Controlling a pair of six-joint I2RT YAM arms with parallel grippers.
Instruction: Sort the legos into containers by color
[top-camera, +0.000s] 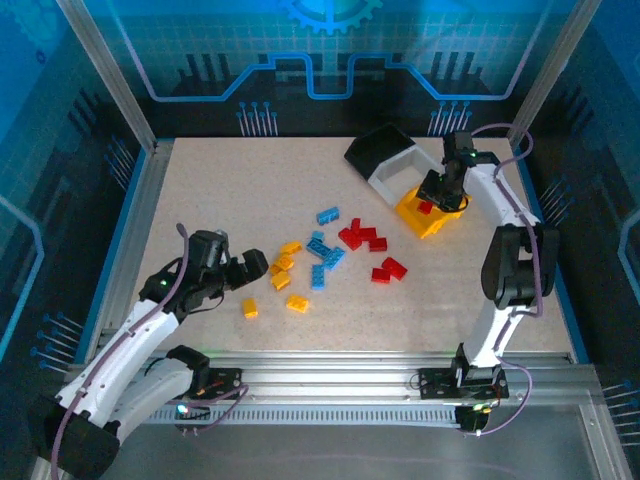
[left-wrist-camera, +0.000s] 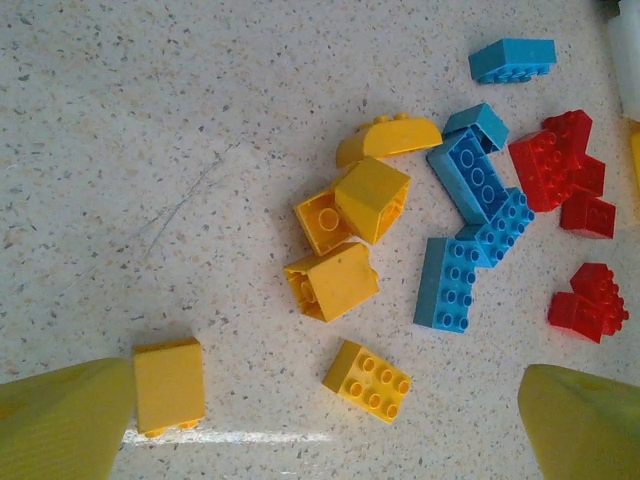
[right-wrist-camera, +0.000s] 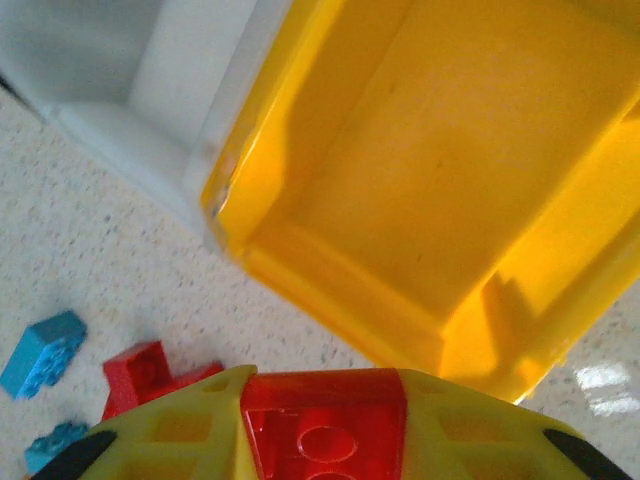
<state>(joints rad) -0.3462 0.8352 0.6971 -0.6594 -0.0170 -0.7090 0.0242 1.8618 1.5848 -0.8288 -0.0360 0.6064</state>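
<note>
Right pincer (top-camera: 438, 193) is clamped on a red brick (right-wrist-camera: 325, 425), held above the open orange-yellow bin (right-wrist-camera: 330, 270). From the right wrist view the visible bin floor looks bare, so this is probably an early drop. The brick sits over the opening so that release lands it inside, not in the white bin (top-camera: 395, 172) touching alongside. The black bin (top-camera: 375, 148) stands behind.

Left pincer (top-camera: 258, 268) is spread wide and carries nothing, well above the surface (left-wrist-camera: 150, 150). One finger (left-wrist-camera: 60, 425) only looks close beside a lone yellow brick (left-wrist-camera: 168, 385) in the left wrist view.

The other yellow bricks (top-camera: 285, 270), blue bricks (top-camera: 325, 250) and red bricks (top-camera: 365, 240) lie loose mid-surface, unsorted.

Judgement: early stage; the left arm seems poised for yellow.
</note>
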